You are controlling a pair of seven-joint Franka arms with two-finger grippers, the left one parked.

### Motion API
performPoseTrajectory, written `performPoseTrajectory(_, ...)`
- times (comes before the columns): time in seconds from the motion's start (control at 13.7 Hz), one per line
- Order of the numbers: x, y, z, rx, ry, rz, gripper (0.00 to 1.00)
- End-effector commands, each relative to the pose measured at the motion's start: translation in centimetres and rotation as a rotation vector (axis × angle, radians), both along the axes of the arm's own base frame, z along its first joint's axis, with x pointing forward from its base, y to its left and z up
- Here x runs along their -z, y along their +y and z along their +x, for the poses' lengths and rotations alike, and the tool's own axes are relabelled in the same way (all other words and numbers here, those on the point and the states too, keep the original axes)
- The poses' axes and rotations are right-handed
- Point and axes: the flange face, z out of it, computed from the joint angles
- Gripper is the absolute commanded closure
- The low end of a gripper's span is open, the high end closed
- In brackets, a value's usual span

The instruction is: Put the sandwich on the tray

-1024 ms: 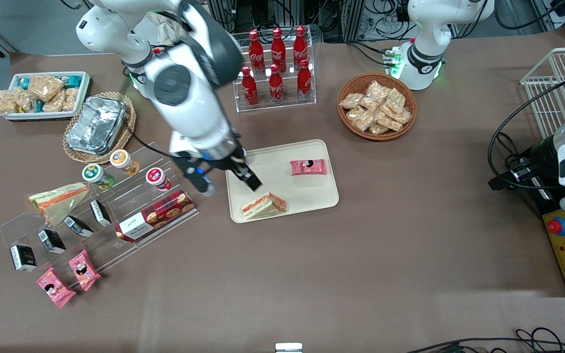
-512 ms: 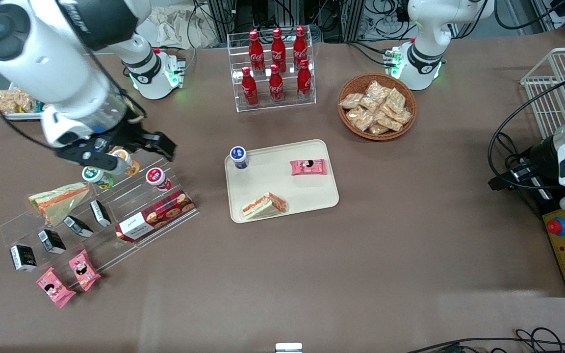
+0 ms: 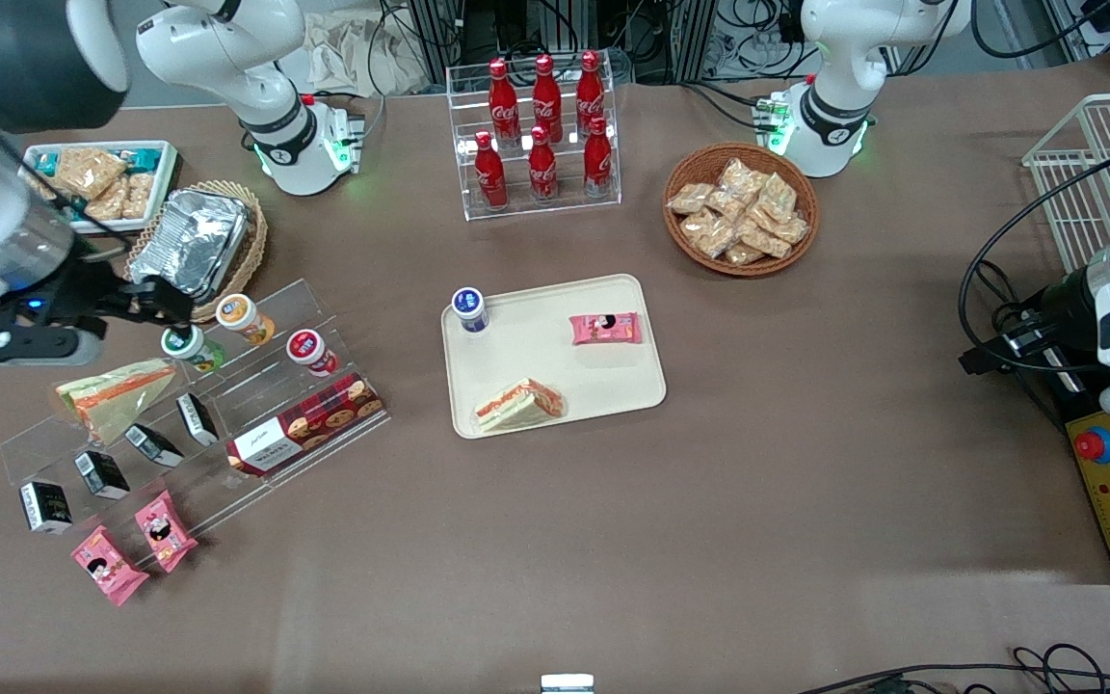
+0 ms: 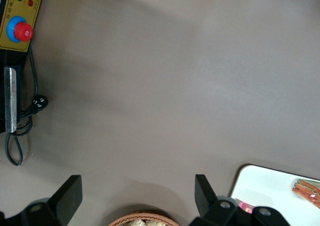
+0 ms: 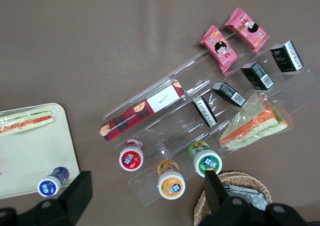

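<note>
Brown cloth [image 3: 613, 520] covers the whole table, with cables and metal framing crowding the room's edge past the clear rack of red cola bottles [image 3: 541, 125]. Nearer the front camera than that rack, the clear-wrapped triangular sandwich [image 3: 518, 405] lies on the cream-beige rectangular plastic tray [image 3: 603, 381]. Well off toward the working arm's end, the black two-finger gripper [image 3: 145, 301] hangs spread wide and empty over the clear stepped display shelf [image 3: 198, 405].

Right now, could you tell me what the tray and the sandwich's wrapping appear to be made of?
The tray looks like matte cream plastic: uniform colour, rounded corners, low moulded rim. The sandwich on it seems wrapped in clear, glossy plastic film, since filling shows through. The tool hovers open above the acrylic shelf, empty.
</note>
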Motion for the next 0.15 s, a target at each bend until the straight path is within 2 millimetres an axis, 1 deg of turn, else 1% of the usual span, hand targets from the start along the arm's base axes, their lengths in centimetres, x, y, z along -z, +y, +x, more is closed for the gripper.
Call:
performPoseTrajectory(0.0,-1.2,-1.22,-0.52,-0.023,-0.012,-0.018,0.0)
performPoseTrajectory(0.07,-1.18,-1.36,-0.53,-0.067,-0.008,-0.022,0.0)
